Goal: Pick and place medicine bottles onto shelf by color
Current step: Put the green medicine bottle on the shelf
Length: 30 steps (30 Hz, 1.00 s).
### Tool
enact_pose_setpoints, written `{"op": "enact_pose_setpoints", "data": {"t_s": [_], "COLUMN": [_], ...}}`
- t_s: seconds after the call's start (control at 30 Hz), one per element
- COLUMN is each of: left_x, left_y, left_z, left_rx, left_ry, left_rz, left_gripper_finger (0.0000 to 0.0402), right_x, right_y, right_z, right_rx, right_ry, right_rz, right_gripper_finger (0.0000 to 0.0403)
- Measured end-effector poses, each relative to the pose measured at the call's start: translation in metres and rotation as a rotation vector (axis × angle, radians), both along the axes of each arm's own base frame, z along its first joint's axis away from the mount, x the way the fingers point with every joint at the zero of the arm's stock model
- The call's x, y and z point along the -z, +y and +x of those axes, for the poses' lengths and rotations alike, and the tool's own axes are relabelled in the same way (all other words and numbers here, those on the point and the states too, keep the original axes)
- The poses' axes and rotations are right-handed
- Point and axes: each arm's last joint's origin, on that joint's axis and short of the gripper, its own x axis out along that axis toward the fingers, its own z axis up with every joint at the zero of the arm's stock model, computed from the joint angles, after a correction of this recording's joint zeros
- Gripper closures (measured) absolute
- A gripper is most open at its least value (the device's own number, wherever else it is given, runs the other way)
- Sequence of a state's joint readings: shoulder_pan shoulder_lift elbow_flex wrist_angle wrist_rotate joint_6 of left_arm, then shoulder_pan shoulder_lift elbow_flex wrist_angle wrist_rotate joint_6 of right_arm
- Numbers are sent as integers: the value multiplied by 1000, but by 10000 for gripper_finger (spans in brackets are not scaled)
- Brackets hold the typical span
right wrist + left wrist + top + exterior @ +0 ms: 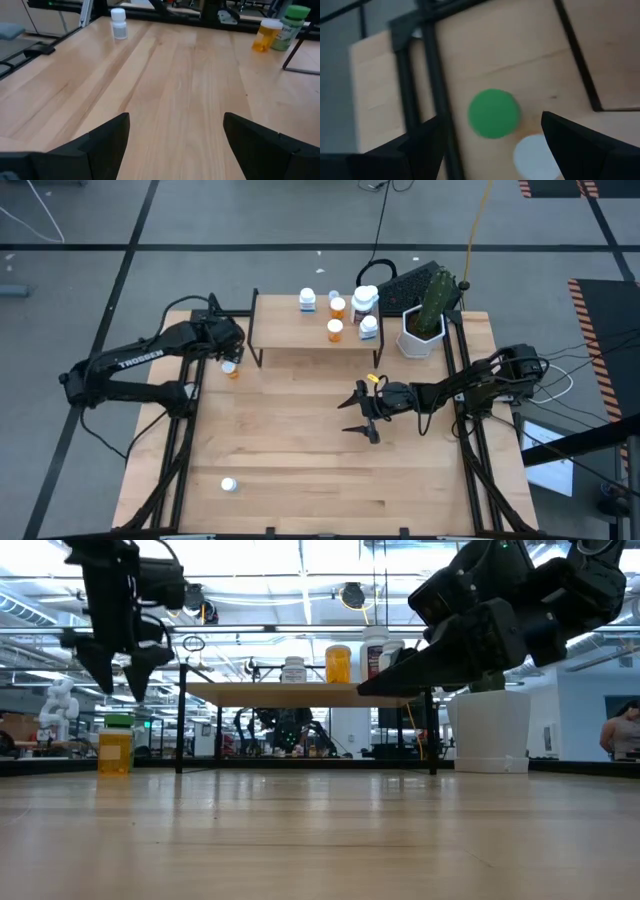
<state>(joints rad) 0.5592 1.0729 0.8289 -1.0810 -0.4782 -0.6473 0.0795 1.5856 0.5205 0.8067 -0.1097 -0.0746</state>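
1. Shelf status: the shelf (300, 330) stands at the far side of the table (300, 440). It carries a white bottle (307, 301) toward its left, two orange bottles (338, 308) (335, 330) near the middle, and white-capped bottles (366, 301) (369, 327) toward its right. The bottles already appear partly grouped by color, but how exactly is hard to tell.
2. Remaining work: three bottles are still on the table. An orange bottle with a white cap (231, 368) and a green-capped bottle (494, 113) stand just beside each other, close to the shelf's left legs. In the high view the green-capped one is hidden under the left arm. A small white bottle (229, 484) stands alone near the front left corner, well apart from everything else. By judgement, the task is past its midpoint, with three placements left.
3. Left gripper (490, 145): it hangs directly above the pair of bottles at the shelf's left end. Its fingers are spread wide and hold nothing; no contact with either cap is visible. The green cap lies between the fingers in the left wrist view, which suggests that this bottle is the next pick.
4. Right gripper (362, 412): it hovers over bare table right of center, in front of the shelf. Its fingers are spread wide and empty, touching nothing.
5. Non-task item: the potted cactus (428, 315) stands right of the shelf.
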Motion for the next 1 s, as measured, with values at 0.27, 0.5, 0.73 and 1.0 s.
{"op": "enact_pose_setpoints", "data": {"t_s": [0.27, 0.5, 0.73, 1.0], "left_x": [31, 47, 52, 32], "left_y": [11, 17, 20, 19], "left_z": [-11, -15, -15, -16], "left_rx": [-18, -47, -58, -39], "left_ry": [-5, -34, -75, -42], "left_rz": [-57, -39, -18, -30], "left_gripper_finger": [83, 107, 179, 198], "right_x": [3, 3, 3, 3], "right_y": [-4, -4, -4, -4], "right_z": [-1, -1, -1, -1], "right_rx": [10, 12, 14, 14], "right_ry": [35, 30, 31, 31], "right_rz": [-20, -19, -15, -15], "right_gripper_finger": [89, 89, 89, 89]}}
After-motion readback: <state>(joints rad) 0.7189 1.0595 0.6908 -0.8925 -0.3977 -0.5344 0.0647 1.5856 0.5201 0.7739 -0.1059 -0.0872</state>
